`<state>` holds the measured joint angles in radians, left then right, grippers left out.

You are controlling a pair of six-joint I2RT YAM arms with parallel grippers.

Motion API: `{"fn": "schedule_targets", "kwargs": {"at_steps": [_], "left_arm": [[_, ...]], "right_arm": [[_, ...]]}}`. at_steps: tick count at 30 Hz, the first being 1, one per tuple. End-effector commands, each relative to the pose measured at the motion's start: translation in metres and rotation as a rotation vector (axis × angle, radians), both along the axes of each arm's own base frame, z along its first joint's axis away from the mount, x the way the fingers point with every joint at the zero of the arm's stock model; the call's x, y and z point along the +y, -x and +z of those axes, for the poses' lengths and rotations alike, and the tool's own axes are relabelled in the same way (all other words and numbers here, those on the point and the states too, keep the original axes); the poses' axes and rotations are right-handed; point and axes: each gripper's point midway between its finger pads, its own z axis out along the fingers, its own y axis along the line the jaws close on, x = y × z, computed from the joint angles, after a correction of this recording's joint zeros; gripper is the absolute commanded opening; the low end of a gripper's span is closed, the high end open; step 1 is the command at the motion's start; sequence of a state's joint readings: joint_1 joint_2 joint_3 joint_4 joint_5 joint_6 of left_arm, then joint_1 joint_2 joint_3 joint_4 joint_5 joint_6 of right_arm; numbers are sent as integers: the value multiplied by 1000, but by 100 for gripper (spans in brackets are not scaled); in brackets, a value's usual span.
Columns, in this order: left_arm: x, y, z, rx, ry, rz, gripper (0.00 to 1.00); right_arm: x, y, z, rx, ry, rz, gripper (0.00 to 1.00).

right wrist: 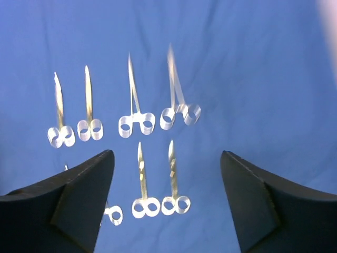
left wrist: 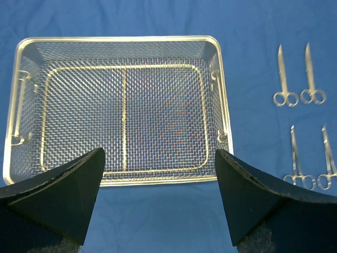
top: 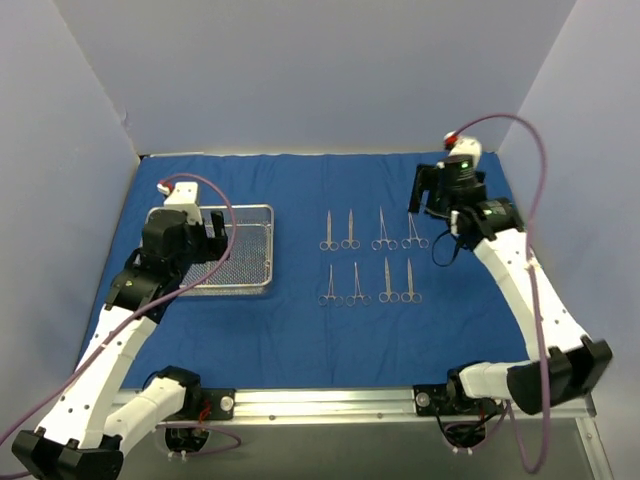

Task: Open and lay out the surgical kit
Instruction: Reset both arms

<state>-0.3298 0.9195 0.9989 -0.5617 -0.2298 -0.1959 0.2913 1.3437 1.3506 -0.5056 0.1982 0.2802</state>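
Scissors (top: 387, 278) in two rows on cloth (top: 300, 330), tray (top: 245, 250) leftward; left pincer (left wrist: 159, 158) and right pincer (right wrist: 166, 155) gape wide, empty.

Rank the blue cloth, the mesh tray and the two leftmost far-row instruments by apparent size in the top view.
1. blue cloth, largest by far
2. mesh tray
3. leftmost instrument and its neighbour: they look alike, so no ranking between them

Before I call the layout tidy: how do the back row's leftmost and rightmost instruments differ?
The rightmost instrument has its rings spread apart; the leftmost instrument has them touching. The rightmost lies farthest from the tray, the leftmost nearest. Both rest on the blue cloth, tips pointing the same way.
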Motion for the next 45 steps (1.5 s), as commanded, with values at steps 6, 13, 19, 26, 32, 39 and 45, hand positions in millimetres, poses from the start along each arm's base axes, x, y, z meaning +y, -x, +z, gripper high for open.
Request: {"fn": "schedule_targets", "kwargs": {"at_steps": [6,13,19,26,32,39,45], "left_arm": [[43,52,127,-270,66,145,94],[94,116,197,-490,64,295,94],[125,154,217,-607,62,398,94],[145,181,218,-680,64,469,94],[155,192,218,-733,89,514,94],[159,195,220,-757,90,537,94],[164,199,223,-788,98,562,94]], "right_arm": [[-81,60,153,-445,119,-270,88],[-124,142,216,-693,117,-386,98],[-145,191,234,-824,113,-432,100],[-153,218,241,-923,83,-443,100],[-149,213,233,-909,81,-420,100],[-149,214,236,-927,78,-419,100],[-147,213,241,-941,98,-394,100]]}}
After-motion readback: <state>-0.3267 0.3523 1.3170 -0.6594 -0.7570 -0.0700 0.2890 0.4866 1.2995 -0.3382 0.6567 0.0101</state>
